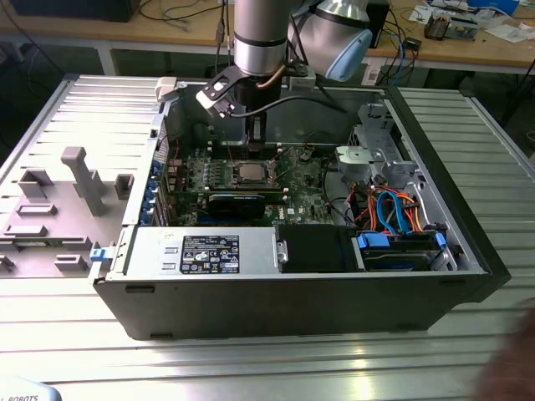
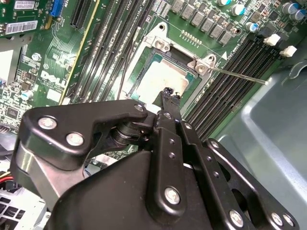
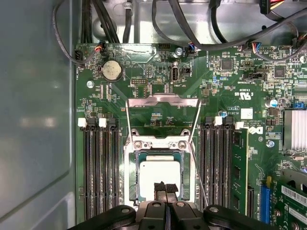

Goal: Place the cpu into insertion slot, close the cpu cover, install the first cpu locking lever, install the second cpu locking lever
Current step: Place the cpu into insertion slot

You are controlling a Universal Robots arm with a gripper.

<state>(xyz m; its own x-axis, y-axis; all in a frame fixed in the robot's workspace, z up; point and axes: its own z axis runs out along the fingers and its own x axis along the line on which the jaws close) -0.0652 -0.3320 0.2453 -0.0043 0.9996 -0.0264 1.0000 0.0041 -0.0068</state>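
The cpu (image 3: 158, 171) lies flat in the insertion slot (image 3: 129, 177), its silver-grey top facing up; it also shows in the second wrist view (image 2: 158, 76) and the exterior view (image 1: 250, 174). The cpu cover (image 3: 163, 99) stands swung open beyond the socket on its hinge. A thin wire locking lever (image 2: 240, 75) sticks out unlatched beside the socket, and another lever (image 3: 201, 187) runs along the socket's side. My gripper (image 3: 165, 188) is shut with nothing between its pads, its tips over the cpu's edge (image 2: 169, 92), hanging just above the socket (image 1: 255, 152). Contact with the chip cannot be told.
Long black memory slots (image 3: 100, 172) flank the socket on the green motherboard (image 3: 230, 96). The case wall (image 3: 33, 120) is close on one side. Cables (image 1: 393, 209) and a drive cage (image 1: 376, 150) fill the exterior view's right. Grey fixture blocks (image 1: 79, 180) stand left of the case.
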